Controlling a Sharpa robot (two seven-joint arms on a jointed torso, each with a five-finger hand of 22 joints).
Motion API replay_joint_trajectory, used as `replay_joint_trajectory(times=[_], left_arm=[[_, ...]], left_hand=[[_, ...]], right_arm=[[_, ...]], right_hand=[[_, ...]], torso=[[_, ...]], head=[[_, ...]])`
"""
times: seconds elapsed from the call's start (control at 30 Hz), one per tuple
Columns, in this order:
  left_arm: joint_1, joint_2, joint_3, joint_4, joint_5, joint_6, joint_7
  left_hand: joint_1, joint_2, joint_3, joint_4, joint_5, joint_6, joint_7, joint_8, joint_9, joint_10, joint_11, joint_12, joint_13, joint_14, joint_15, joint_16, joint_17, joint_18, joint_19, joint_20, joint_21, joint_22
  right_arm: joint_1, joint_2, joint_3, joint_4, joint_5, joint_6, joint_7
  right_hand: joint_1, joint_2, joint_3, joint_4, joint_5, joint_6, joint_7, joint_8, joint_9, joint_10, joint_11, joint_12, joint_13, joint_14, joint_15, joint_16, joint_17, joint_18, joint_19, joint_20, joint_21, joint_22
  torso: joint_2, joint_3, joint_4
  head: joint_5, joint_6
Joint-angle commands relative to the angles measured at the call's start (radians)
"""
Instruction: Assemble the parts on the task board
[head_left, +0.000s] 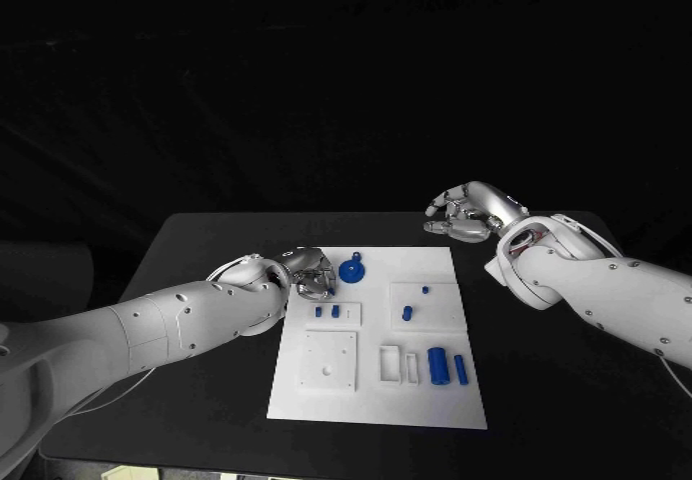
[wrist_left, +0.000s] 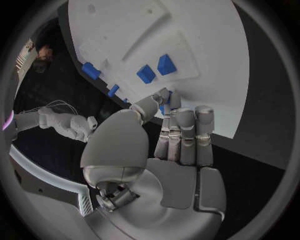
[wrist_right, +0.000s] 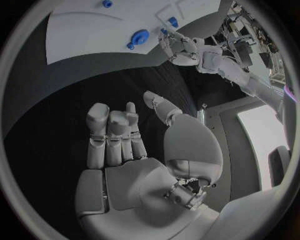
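The white task board (head_left: 378, 402) lies mid-table. A round blue part (head_left: 352, 272) with a short stem lies near its far left corner, and shows again in the right wrist view (wrist_right: 139, 37). My left hand (head_left: 306, 275) hovers at the board's left edge just beside that part, fingers bent and together (wrist_left: 181, 135), thumb tip close to a fingertip. A sliver of blue (wrist_left: 162, 108) shows between them; I cannot tell whether it is pinched. My right hand (head_left: 464, 212) hangs over the table off the board's far right corner, fingers loosely curled (wrist_right: 119, 132) around nothing.
Two small blue pieces (head_left: 326, 311) stand in a raised block on the board's left side. Two more (head_left: 417, 302) sit mid-right, and two blue cylinders (head_left: 447, 367) lie near the front right. A square plate with a hole (head_left: 329, 362) is front left.
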Motion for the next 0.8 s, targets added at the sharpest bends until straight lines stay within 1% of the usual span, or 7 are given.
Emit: replay_joint_trajectory(times=[0.03, 0.17, 0.27, 0.33, 0.47, 0.57, 0.8], left_arm=[[-0.005, 0.004, -0.003, 0.003, -0.01, 0.014, -0.001], [-0.005, 0.005, -0.004, 0.008, -0.028, 0.031, -0.003], [-0.005, 0.007, -0.007, 0.012, -0.052, 0.032, -0.003], [-0.005, 0.007, -0.009, 0.016, -0.079, 0.031, -0.005], [-0.005, 0.004, -0.02, 0.031, -0.141, 0.028, -0.01], [-0.005, 0.001, -0.026, 0.039, -0.184, 0.025, -0.016], [-0.005, 0.002, -0.031, 0.033, -0.202, 0.016, -0.024]], left_hand=[[-0.002, 0.008, 0.004, -0.002, 0.003, 0.012, 0.005, 0.005, 0.001, 0.006, 0.0, -0.006, -0.001, -0.001, -0.002, 0.002, -0.001, 0.092, -0.004, -0.01, 0.005, 0.015], [-0.002, 0.008, 0.004, -0.003, 0.003, 0.013, 0.004, 0.005, 0.001, 0.006, 0.0, -0.006, -0.001, -0.001, -0.002, 0.002, -0.001, 0.092, -0.004, -0.01, 0.005, 0.015], [-0.001, 0.008, 0.004, -0.003, 0.003, 0.013, 0.004, 0.005, 0.001, 0.007, 0.0, -0.006, -0.001, -0.001, -0.002, 0.002, -0.001, 0.092, -0.005, -0.01, 0.005, 0.015], [0.0, 0.008, 0.005, -0.004, 0.004, 0.014, 0.004, 0.006, 0.0, 0.008, -0.001, -0.006, -0.001, -0.002, -0.003, 0.003, -0.002, 0.092, -0.005, -0.011, 0.005, 0.015], [0.001, 0.006, 0.005, -0.007, 0.008, 0.018, 0.003, 0.008, 0.0, 0.013, -0.002, -0.006, -0.001, -0.002, -0.004, 0.003, -0.002, 0.091, -0.006, -0.011, 0.006, 0.015], [0.002, 0.002, 0.006, -0.01, 0.014, 0.023, 0.001, 0.01, -0.001, 0.02, -0.004, -0.006, 0.0, -0.001, -0.006, 0.005, -0.002, 0.091, -0.005, -0.013, 0.007, 0.015], [0.002, -0.001, 0.007, -0.011, 0.018, 0.027, 0.0, 0.012, -0.002, 0.025, -0.006, -0.006, 0.0, 0.001, -0.007, 0.007, -0.003, 0.09, -0.004, -0.014, 0.008, 0.015]], right_arm=[[0.0, 0.0, 0.0, 0.002, -0.006, 0.011, 0.008], [0.0, -0.001, 0.0, 0.002, -0.006, 0.011, 0.008], [0.0, -0.001, 0.0, 0.002, -0.006, 0.011, 0.008], [0.0, -0.002, 0.0, 0.002, -0.006, 0.011, 0.008], [0.0, -0.002, 0.0, 0.002, -0.006, 0.011, 0.008], [0.0, -0.003, 0.0, 0.002, -0.006, 0.01, 0.008], [0.0, -0.003, 0.0, 0.002, -0.006, 0.01, 0.008]], right_hand=[[-0.002, -0.001, -0.002, 0.003, 0.005, -0.001, 0.007, 0.0, 0.002, -0.005, -0.002, -0.003, -0.001, 0.001, 0.004, -0.002, 0.001, 0.086, 0.002, -0.005, -0.005, 0.01], [-0.002, -0.001, -0.002, 0.003, 0.005, -0.001, 0.007, 0.0, 0.002, -0.005, -0.002, -0.003, -0.001, 0.001, 0.004, -0.002, 0.001, 0.086, 0.002, -0.005, -0.005, 0.01], [-0.002, -0.001, -0.002, 0.003, 0.005, -0.001, 0.007, 0.0, 0.002, -0.005, -0.002, -0.003, -0.001, 0.001, 0.004, -0.002, 0.001, 0.086, 0.002, -0.005, -0.005, 0.01], [-0.002, -0.001, -0.002, 0.003, 0.005, -0.001, 0.007, 0.0, 0.002, -0.005, -0.002, -0.003, -0.001, 0.001, 0.004, -0.003, 0.001, 0.086, 0.002, -0.005, -0.005, 0.01], [-0.002, -0.001, -0.002, 0.003, 0.004, -0.001, 0.007, 0.0, 0.002, -0.005, -0.002, -0.003, -0.001, 0.001, 0.004, -0.003, 0.001, 0.086, 0.002, -0.005, -0.005, 0.01], [-0.002, -0.001, -0.002, 0.003, 0.004, -0.001, 0.007, 0.0, 0.002, -0.005, -0.002, -0.003, -0.002, 0.001, 0.004, -0.003, 0.001, 0.086, 0.002, -0.005, -0.005, 0.01], [-0.002, -0.001, -0.002, 0.003, 0.004, -0.001, 0.007, 0.0, 0.002, -0.005, -0.002, -0.003, -0.002, 0.001, 0.004, -0.003, 0.001, 0.086, 0.002, -0.005, -0.005, 0.01]], torso=[[0.0, 0.0007, 0.0003], [0.0, 0.0009, 0.0009], [0.0, 0.0006, 0.0006], [0.0, 0.0002, 0.0008], [-0.001, 0.0009, 0.0008], [-0.001, 0.0011, 0.0006], [0.0, 0.0005, 0.001]], head=[[-0.001, -0.001], [-0.003, -0.002], [-0.003, -0.002], [-0.003, -0.003], [-0.005, -0.003], [-0.006, -0.003], [-0.007, -0.002]])
